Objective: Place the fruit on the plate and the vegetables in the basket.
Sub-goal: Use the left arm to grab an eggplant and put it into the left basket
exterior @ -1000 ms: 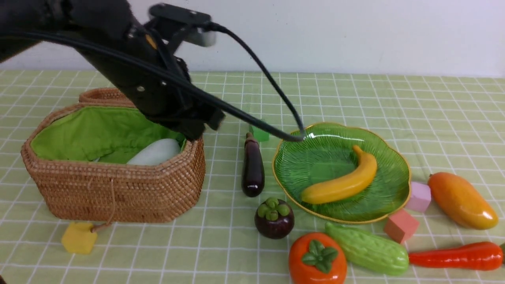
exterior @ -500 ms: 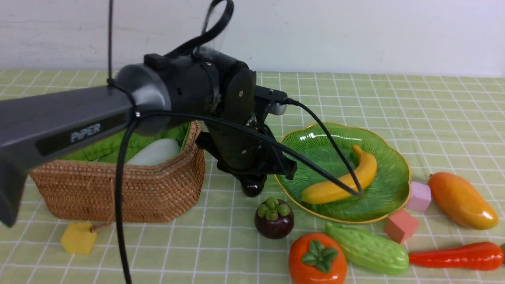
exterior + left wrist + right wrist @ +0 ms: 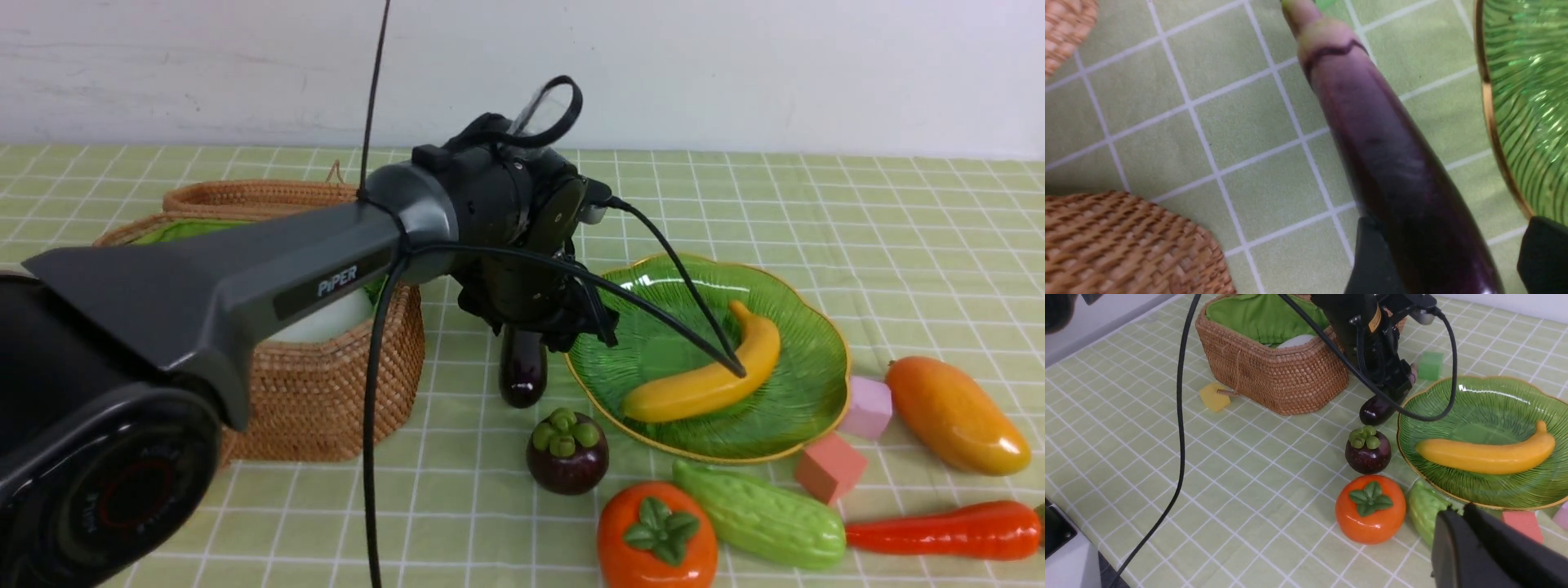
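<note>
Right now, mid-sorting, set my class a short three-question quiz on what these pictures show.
1. True or false: the banana lies on the plate.
2. Which vegetable do the left gripper's open jaws straddle? A carrot, B eggplant, C gourd.
3. Name the white vegetable inside the basket.
Key: 1 true; 2 B; 3 radish.

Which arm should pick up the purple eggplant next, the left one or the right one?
Left. The left gripper stands open astride the eggplant, beside the basket. The right gripper is shut, held high and well away from the gourd.
</note>
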`<state>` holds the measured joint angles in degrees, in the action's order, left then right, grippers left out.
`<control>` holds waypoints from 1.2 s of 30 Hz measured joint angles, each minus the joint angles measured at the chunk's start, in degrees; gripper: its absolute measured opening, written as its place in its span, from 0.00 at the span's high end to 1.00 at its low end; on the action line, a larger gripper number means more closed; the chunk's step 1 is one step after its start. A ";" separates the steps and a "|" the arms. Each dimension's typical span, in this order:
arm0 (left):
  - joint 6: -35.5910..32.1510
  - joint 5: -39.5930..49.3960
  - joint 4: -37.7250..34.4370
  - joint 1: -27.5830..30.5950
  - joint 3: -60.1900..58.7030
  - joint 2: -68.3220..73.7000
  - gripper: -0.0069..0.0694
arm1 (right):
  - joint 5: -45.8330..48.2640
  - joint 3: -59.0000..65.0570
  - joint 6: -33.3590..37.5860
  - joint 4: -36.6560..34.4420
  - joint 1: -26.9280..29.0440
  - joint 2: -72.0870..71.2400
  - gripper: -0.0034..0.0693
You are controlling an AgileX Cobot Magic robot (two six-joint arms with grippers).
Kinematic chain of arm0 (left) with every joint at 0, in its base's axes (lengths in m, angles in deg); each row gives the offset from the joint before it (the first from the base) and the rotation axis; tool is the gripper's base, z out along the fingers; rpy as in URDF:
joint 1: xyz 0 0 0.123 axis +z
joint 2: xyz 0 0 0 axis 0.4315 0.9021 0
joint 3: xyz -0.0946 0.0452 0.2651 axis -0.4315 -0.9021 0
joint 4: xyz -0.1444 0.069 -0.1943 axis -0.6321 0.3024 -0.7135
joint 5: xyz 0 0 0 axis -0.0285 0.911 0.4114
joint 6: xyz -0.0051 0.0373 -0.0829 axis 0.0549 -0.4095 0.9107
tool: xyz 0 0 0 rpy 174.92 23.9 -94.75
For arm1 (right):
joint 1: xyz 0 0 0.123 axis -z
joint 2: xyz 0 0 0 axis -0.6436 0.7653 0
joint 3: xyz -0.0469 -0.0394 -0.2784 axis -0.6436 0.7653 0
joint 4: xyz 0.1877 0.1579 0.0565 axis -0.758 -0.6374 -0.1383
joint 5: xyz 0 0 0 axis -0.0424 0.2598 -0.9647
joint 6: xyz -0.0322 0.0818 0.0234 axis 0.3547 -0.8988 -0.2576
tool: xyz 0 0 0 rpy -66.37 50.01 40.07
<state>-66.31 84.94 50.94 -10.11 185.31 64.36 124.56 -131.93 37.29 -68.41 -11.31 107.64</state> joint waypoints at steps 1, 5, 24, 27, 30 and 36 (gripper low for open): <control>0.00 0.07 0.11 0.00 0.00 0.06 0.32 | -0.03 0.00 0.00 0.00 0.00 0.00 0.91; -0.18 -0.30 1.47 0.00 0.08 1.04 0.32 | 0.10 0.00 0.00 0.62 0.00 0.00 0.91; 2.00 -3.16 5.04 0.00 0.19 3.71 0.32 | 0.10 0.00 0.00 5.55 0.00 0.00 0.91; 2.49 -3.11 5.35 0.00 0.19 3.71 0.32 | 0.10 0.00 0.00 5.60 0.00 0.00 0.90; 2.61 -3.11 5.38 0.00 0.38 4.33 0.32 | 0.10 0.00 0.00 5.60 0.00 0.00 0.90; 2.77 -2.94 5.53 0.00 0.45 6.43 0.34 | 0.10 0.00 0.00 5.60 0.00 0.00 0.90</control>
<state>-63.54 81.99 56.47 -10.11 185.76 70.78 124.66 -131.93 37.29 -62.81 -11.31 107.64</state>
